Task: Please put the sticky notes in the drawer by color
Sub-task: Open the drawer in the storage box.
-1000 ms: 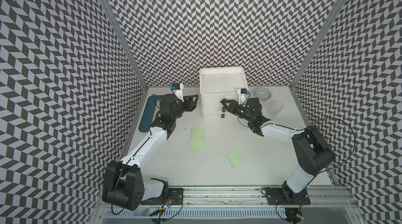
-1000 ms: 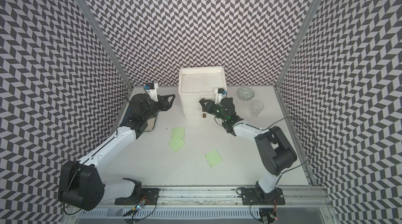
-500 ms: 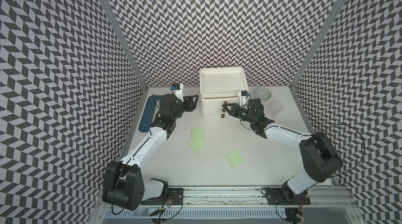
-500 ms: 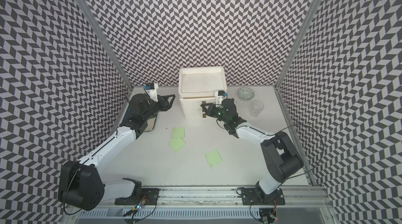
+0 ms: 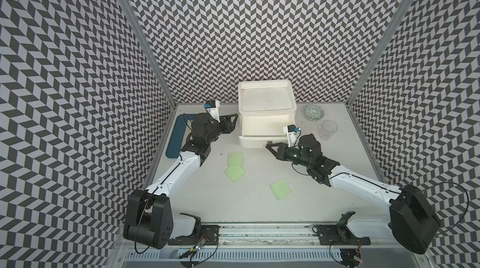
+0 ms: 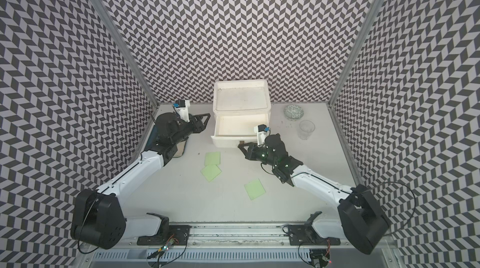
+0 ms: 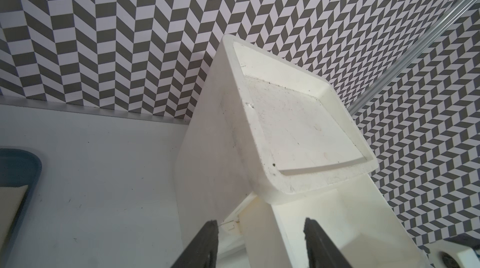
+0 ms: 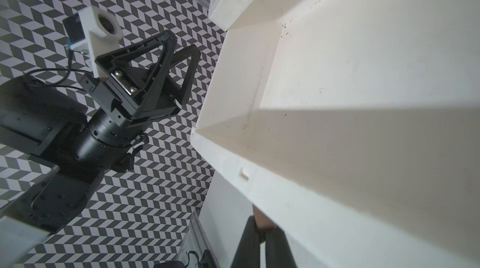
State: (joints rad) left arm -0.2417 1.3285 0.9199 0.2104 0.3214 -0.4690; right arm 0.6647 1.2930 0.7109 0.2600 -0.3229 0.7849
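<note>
Green sticky notes (image 5: 235, 159) lie flat on the pale surface (image 5: 337, 201) in front of the drawer (image 5: 265, 99), a white chest standing against the back wall. Two of them meet at a corner (image 5: 235, 173), and a third (image 5: 280, 188) sits apart, nearer the front rail.

The right hand (image 5: 269, 146) is clamped on the small brown handle (image 8: 262, 218) of the top compartment (image 5: 259, 129), and its wrist camera (image 5: 291, 134) covers that compartment's front right corner in both top views. The left hand (image 5: 232, 121) hangs just beside the chest's left wall, its fingers (image 7: 205, 243) apart and holding nothing. A blue tray (image 5: 173, 136) lies along the left wall, partly under the left arm. To the right of the chest stand a patterned bowl (image 5: 314, 112) and a clear glass (image 5: 328, 130), the glass near the right wrist.

A second ago the top compartment sat closed. Now it juts well out toward the notes, and the right arm has drawn back with it. The left arm and all three notes are where they were.
</note>
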